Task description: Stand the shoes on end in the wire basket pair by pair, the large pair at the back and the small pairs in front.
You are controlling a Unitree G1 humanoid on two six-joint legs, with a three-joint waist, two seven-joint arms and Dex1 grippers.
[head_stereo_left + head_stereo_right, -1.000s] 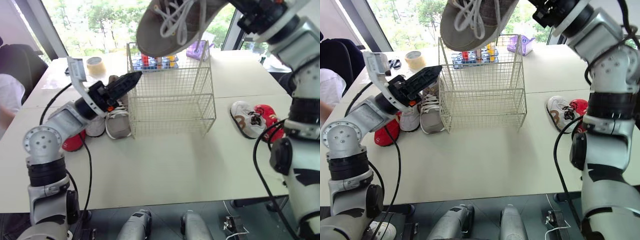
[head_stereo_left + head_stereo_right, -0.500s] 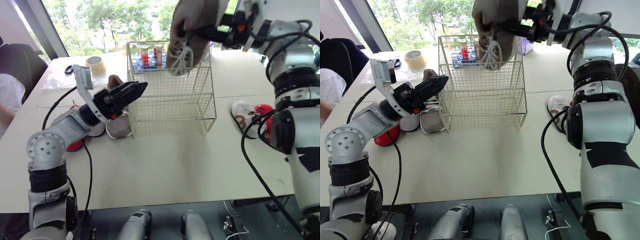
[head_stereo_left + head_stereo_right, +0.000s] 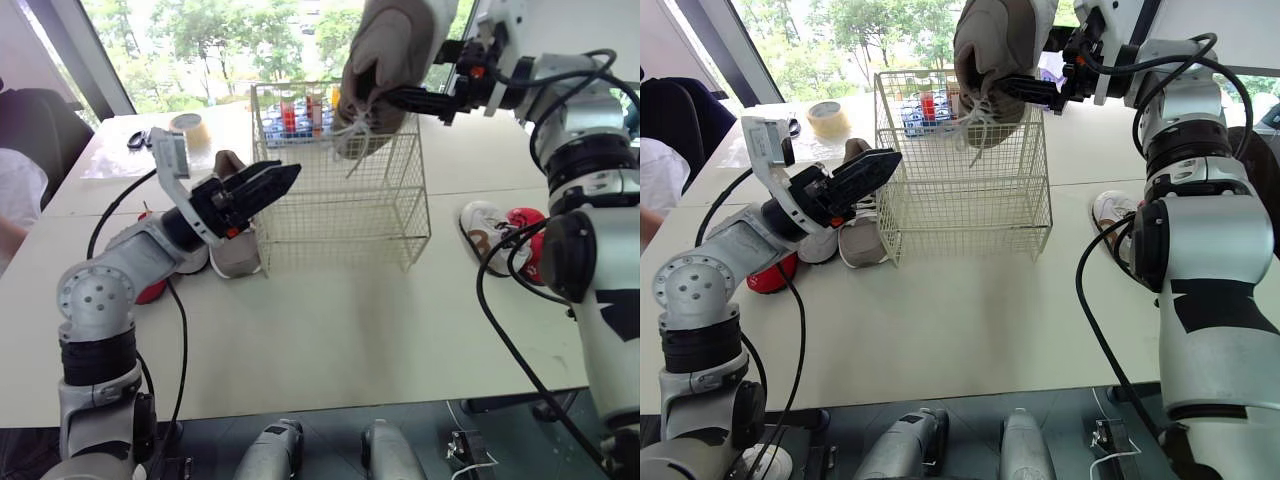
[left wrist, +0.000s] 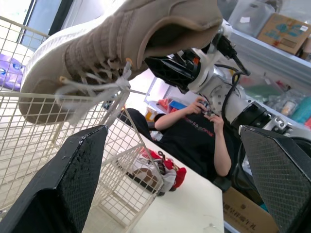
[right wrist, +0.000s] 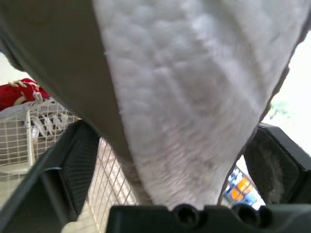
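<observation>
While the large grey shoe (image 3: 392,55) hangs toe-down over the back of the wire basket (image 3: 340,205), its laces dangle past the top rim. The right gripper (image 3: 1008,87) is letting go of the shoe, reaching in from the robot's right. The left gripper (image 3: 278,180) hovers just beside the basket's left wall, fingers apart and holding nothing. Another grey shoe (image 3: 236,252) lies on the table (image 3: 330,330) just left of the basket, and a small white shoe (image 3: 492,236) and a small red shoe (image 3: 536,234) lie to its right.

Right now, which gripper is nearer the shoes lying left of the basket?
Left. The left gripper hovers open just over those shoes, beside the basket. The right gripper is high above the basket, letting go of the big tan shoe.
</observation>
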